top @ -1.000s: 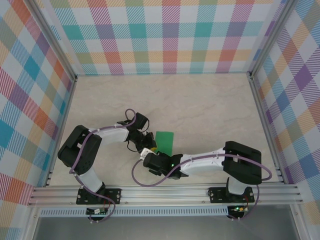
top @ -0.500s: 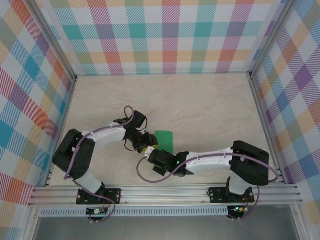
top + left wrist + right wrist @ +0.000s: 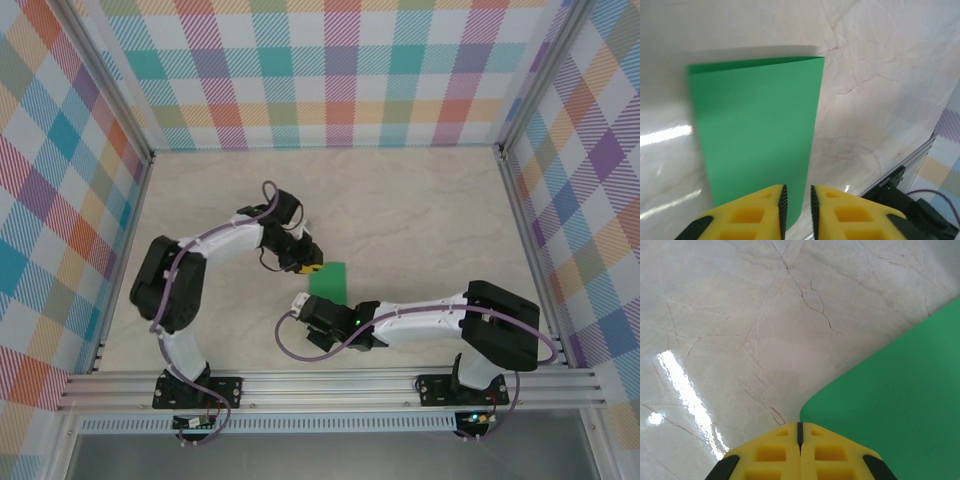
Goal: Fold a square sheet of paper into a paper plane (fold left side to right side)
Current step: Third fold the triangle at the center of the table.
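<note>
The square sheet of paper (image 3: 329, 280) is bright green and lies flat on the marble table, folded into a narrow rectangle; the doubled layers show along its far edge in the left wrist view (image 3: 757, 130). My left gripper (image 3: 309, 263) hovers over the sheet's far-left corner. Its yellow jaws (image 3: 797, 192) stand a narrow gap apart with nothing between them, above the sheet's long edge. My right gripper (image 3: 303, 302) is shut and empty at the sheet's near-left corner; in the right wrist view that gripper (image 3: 800, 426) meets the rounded green corner (image 3: 900, 390).
Plaid walls (image 3: 330, 70) enclose the table on three sides. An aluminium rail (image 3: 330, 385) runs along the near edge by the arm bases, and the same rail (image 3: 900, 172) appears in the left wrist view. Bare marble (image 3: 420, 210) lies behind and to the right of the sheet.
My left gripper has moved from the sheet's near-left side up to its far-left corner, opening and then narrowing its jaws. The right arm slid slightly right, still shut.
</note>
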